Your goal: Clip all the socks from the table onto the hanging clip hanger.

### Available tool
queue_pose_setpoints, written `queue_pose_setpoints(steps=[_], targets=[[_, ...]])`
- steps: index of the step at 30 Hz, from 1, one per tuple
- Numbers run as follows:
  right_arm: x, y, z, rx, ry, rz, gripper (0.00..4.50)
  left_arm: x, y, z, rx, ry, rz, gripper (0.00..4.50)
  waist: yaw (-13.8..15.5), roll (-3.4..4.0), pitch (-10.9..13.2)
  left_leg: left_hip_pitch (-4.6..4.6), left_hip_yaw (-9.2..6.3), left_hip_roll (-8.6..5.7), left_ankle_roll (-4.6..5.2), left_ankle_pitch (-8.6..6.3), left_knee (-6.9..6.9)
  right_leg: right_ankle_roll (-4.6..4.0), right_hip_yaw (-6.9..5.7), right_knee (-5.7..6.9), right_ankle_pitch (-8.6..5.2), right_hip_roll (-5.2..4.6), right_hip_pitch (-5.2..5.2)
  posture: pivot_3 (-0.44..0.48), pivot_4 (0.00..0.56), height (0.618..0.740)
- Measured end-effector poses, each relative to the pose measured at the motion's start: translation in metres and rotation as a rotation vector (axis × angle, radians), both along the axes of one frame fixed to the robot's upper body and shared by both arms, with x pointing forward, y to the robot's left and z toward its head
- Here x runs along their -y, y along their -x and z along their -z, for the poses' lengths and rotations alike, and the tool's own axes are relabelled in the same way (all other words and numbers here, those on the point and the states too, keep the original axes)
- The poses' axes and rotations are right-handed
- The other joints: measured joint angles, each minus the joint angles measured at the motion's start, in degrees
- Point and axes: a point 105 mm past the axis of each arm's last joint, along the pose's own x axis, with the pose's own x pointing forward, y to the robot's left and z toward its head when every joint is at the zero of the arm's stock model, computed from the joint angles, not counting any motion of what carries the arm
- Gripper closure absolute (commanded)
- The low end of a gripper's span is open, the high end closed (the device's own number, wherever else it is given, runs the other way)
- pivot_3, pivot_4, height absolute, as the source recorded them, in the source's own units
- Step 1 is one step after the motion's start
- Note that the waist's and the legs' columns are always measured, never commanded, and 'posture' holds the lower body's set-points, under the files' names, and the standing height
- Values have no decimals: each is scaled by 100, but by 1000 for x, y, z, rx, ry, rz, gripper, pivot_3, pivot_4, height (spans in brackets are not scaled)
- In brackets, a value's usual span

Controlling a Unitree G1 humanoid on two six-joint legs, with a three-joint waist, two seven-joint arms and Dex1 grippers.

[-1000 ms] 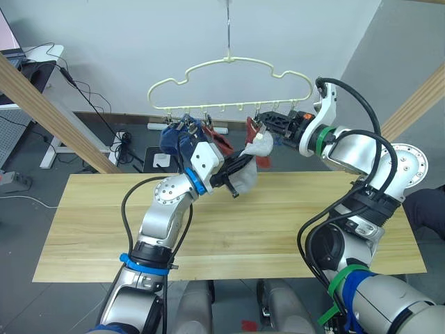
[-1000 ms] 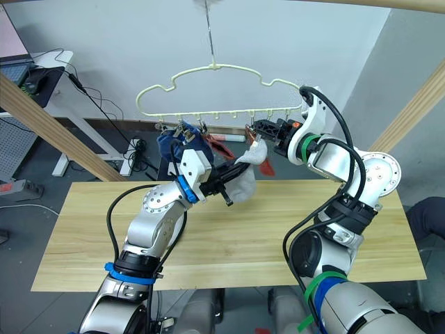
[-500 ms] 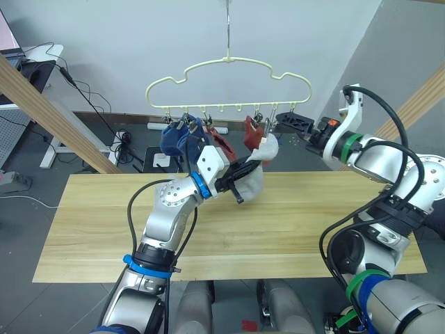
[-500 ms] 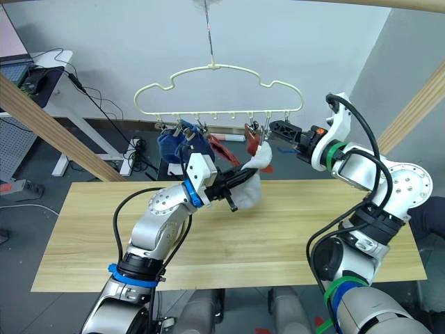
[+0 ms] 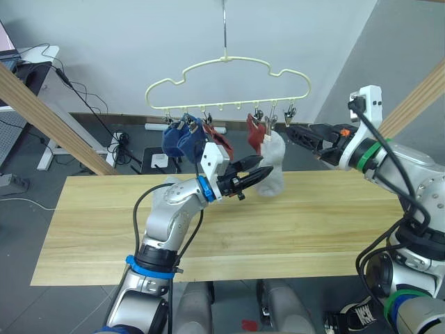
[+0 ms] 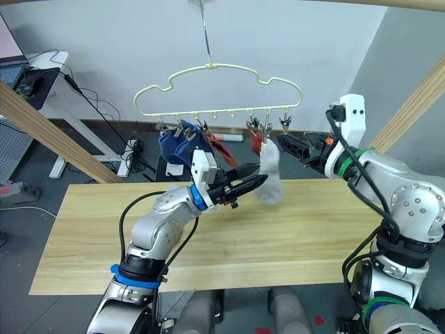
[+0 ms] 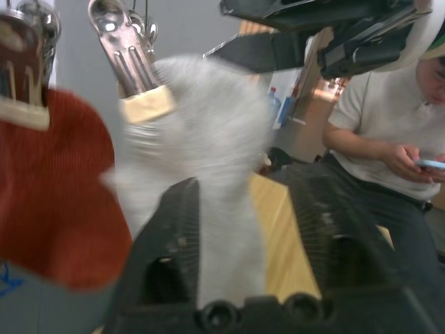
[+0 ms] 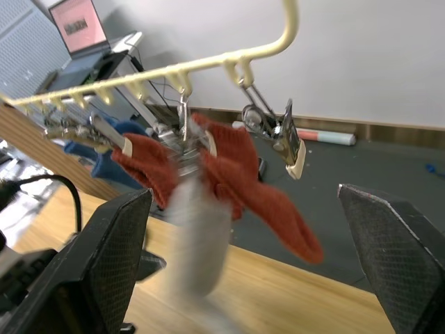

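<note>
The pale-yellow clip hanger (image 5: 226, 62) hangs above the table's (image 5: 104, 229) far edge. Blue socks (image 5: 179, 140), rust red socks (image 5: 256, 133) and a light grey sock (image 5: 274, 165) hang from its clips. My left gripper (image 5: 263, 172) is raised beside the grey sock's lower half. Its fingers stand apart, and the sock (image 7: 215, 160) hangs loosely between them. To the right of the hanger, my right gripper (image 5: 292, 131) points at its end clip (image 5: 290, 110) with its fingers (image 8: 115, 243) wide open and nothing between them.
Thick wooden frame poles slant down at the left (image 5: 42, 104) and at the right (image 5: 417, 97). A desk with cables (image 5: 31, 59) stands at the far left. A seated person holding a phone (image 7: 389, 139) is to the right of the table.
My left gripper has opened and let go of the grey sock, which now hangs from its clip. My right gripper has opened wide and drawn back to the right, away from the clips.
</note>
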Motion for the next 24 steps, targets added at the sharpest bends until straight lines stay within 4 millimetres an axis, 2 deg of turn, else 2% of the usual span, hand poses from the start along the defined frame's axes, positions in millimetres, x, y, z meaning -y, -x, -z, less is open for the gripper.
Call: queue_pose_setpoints(steps=[4, 10, 15, 18, 22, 24], targets=[[0, 0, 9, 24, 43, 23, 0, -22, 3, 9, -42, -43, -32, 92, -1, -1, 1, 0, -5, 0, -1, 1, 0, 0, -1, 0, 0, 0, -1, 4, 286, 740], [-5, 2, 14, 144, 128, 77, 0, -52, 14, -3, -8, -97, -68, 37, 5, -1, 2, 1, -26, 1, -3, 1, -1, 0, -3, -2, 0, 0, 1, 18, 291, 740], [-10, -2, 18, 241, 159, 160, 0, -70, 24, -15, 18, -150, -78, 37, 4, -1, 2, 2, -38, 1, -4, 2, -1, 0, -4, -2, 0, -1, 3, 45, 290, 740], [-13, -4, 15, 305, 174, 215, 639, -77, 30, -20, 13, -175, -78, 0, 11, -1, 3, 1, -43, 1, -5, 3, -1, 1, -8, -2, 0, -1, 2, 54, 291, 740], [-15, -8, 12, 377, 201, 298, 2002, -82, 35, -30, 31, -181, -90, 0, 28, -2, 3, 2, -45, 0, -6, 3, 0, 0, -10, -1, 0, -2, 3, 62, 289, 740], [-16, -10, 14, 389, 214, 328, 2002, -82, 36, -32, 38, -180, -94, 0, 29, -2, 3, 2, -46, 1, -7, 3, 0, 0, -10, -1, 0, -2, 3, 73, 287, 740]])
